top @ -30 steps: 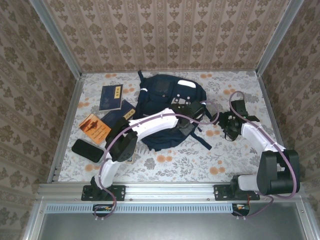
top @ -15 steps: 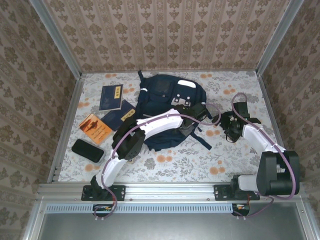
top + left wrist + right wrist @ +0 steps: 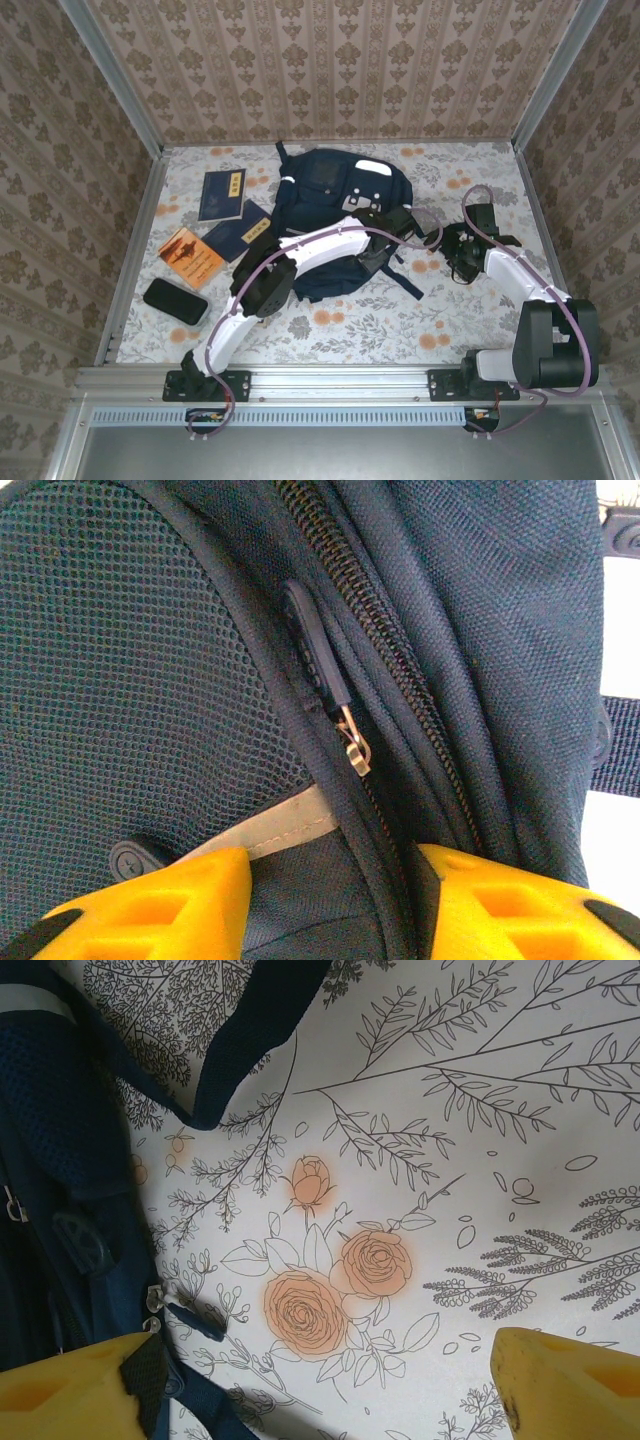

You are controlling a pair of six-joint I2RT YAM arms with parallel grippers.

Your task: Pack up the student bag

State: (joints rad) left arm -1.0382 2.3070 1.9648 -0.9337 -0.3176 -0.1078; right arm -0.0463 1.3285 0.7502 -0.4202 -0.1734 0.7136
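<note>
Beside student bag, navy booklet w/ gold label, illegible.

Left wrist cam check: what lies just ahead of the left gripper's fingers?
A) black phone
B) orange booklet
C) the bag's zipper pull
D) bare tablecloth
C: the zipper pull lies on the student bag just ahead of the left gripper, whose jaws stand apart, not yet gripping it.
</note>
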